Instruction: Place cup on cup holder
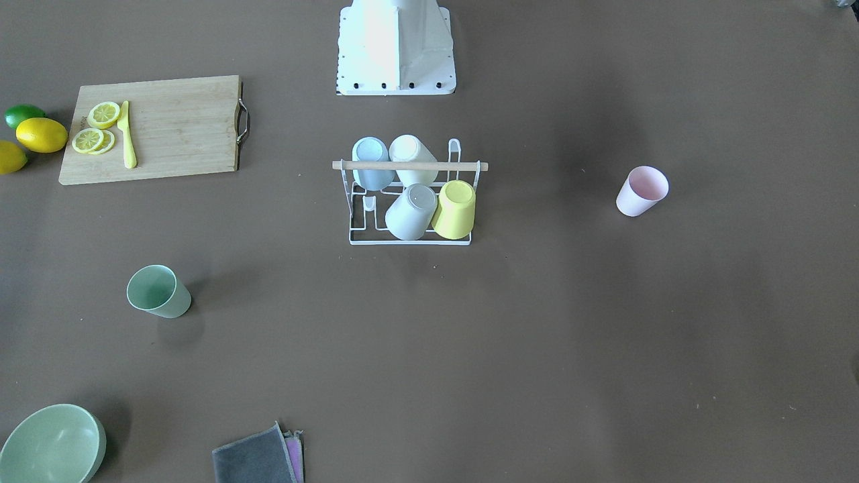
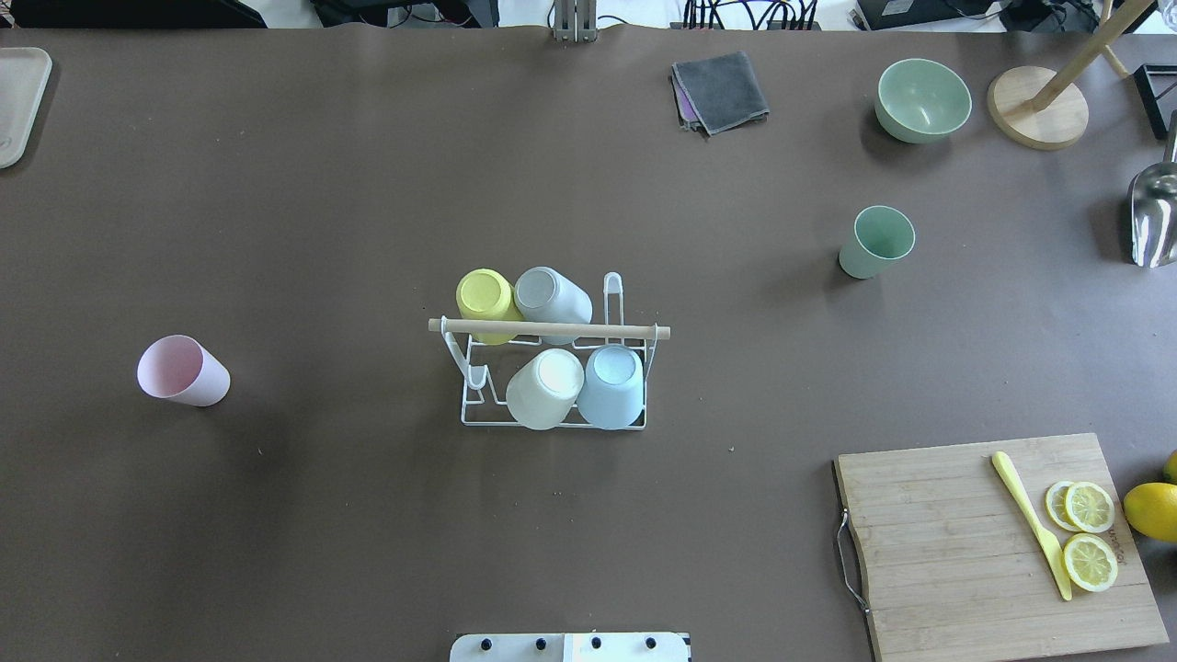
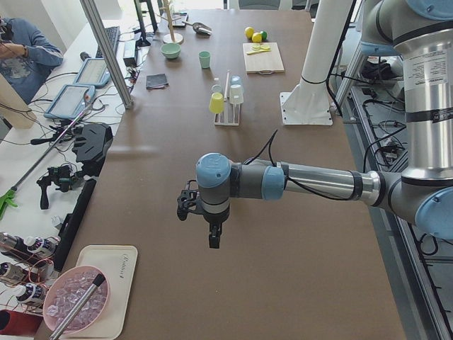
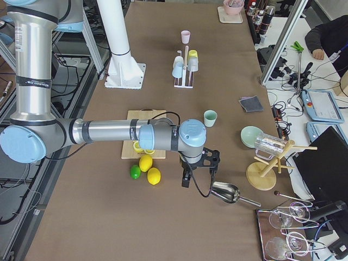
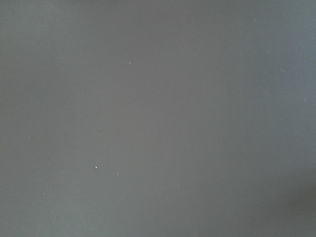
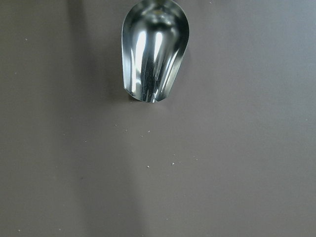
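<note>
The white wire cup holder (image 2: pixel 552 328) with a wooden rod stands mid-table and carries a yellow, a grey, a white and a blue cup upside down; it also shows in the front view (image 1: pixel 409 166). A pink cup (image 2: pixel 181 370) stands upright on the robot's left side (image 1: pixel 642 190). A green cup (image 2: pixel 876 241) stands upright on the right side (image 1: pixel 158 291). My left gripper (image 3: pixel 212 239) hangs over bare table far from the holder. My right gripper (image 4: pixel 187 179) hangs near the metal scoop (image 6: pixel 154 49). The right gripper is open; I cannot tell whether the left gripper is open or shut.
A wooden cutting board (image 2: pixel 993 542) with lemon slices and a yellow knife lies at the near right, with lemons (image 2: pixel 1154 510) beside it. A green bowl (image 2: pixel 922 99), a grey cloth (image 2: pixel 720 90) and a wooden stand (image 2: pixel 1037 106) sit at the far edge.
</note>
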`<state>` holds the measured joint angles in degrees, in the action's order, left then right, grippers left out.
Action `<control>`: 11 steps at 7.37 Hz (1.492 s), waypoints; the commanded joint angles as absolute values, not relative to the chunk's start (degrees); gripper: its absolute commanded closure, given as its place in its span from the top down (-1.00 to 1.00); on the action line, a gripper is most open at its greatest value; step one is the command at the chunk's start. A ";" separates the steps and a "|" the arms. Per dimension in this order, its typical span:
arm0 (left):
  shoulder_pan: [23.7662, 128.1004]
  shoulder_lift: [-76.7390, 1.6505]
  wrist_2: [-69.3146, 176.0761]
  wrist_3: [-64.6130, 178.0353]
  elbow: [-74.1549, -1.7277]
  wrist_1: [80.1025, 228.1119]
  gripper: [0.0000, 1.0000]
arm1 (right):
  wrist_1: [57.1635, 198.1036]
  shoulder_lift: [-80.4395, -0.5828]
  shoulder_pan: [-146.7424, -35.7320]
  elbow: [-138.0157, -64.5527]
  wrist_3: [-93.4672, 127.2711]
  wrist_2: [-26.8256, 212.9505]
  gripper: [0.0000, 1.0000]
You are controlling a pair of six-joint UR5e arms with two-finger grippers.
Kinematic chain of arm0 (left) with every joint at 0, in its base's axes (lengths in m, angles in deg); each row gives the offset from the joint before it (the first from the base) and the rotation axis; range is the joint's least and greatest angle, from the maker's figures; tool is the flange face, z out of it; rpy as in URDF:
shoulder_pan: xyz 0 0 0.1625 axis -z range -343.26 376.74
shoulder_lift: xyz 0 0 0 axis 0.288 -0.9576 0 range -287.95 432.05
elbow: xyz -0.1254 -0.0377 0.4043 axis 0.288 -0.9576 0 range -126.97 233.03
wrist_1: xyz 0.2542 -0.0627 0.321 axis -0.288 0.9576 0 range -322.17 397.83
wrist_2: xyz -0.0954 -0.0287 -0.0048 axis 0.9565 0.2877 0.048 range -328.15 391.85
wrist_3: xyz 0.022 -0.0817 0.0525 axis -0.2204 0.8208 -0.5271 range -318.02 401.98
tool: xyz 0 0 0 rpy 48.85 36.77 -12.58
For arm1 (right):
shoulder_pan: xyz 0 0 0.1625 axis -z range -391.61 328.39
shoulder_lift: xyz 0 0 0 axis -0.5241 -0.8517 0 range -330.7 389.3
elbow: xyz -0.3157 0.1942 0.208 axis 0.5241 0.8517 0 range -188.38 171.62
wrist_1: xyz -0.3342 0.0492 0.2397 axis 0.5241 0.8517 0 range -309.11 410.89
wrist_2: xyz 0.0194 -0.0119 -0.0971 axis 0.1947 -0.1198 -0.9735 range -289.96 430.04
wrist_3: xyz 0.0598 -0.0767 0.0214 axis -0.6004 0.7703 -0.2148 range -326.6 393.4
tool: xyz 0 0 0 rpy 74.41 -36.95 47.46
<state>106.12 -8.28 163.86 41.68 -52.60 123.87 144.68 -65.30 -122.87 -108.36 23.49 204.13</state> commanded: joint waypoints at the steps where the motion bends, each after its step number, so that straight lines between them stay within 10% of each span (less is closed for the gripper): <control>1: 106.04 -8.28 163.95 41.72 -52.62 123.87 0.97 | 144.75 -65.10 -122.66 -108.57 23.56 204.07 1.00; 11: 105.33 -13.18 162.72 41.63 -51.22 123.61 0.97 | 145.71 -46.84 -106.93 -107.26 7.94 202.32 1.00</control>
<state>105.61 -10.66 163.34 41.52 -52.26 123.70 145.15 -50.01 -108.41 -108.12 10.99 202.30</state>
